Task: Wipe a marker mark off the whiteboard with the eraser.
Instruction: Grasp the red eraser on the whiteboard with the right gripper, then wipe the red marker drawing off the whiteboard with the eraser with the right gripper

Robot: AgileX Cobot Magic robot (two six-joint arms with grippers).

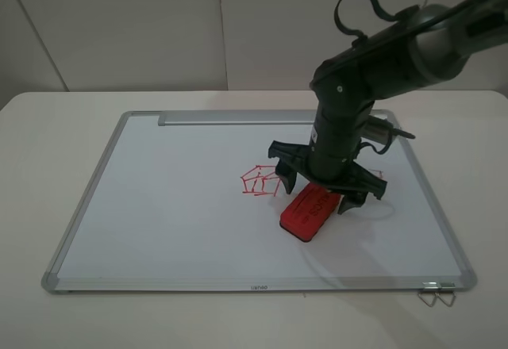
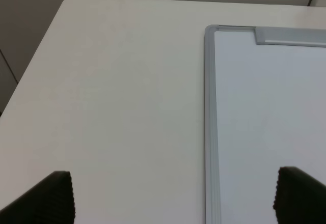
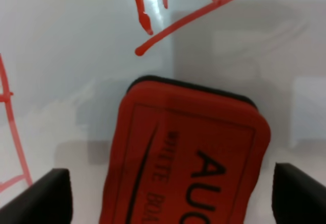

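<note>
Right hand (image 1: 320,190) spread, straddling red rectangular block eraser (image 1: 308,212) centre-right on silver-framed whiteboard (image 1: 159,206) | red box-shaped marker mark (image 1: 260,181) just upper-left of it | left hand (image 2: 173,198) spread above white surface (image 2: 127,107)

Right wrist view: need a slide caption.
Open right gripper straddles the red eraser lying on the whiteboard, red marker lines nearby.

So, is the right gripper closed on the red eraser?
No, the right gripper is open, and its fingers stand clear of both sides of the eraser.
</note>
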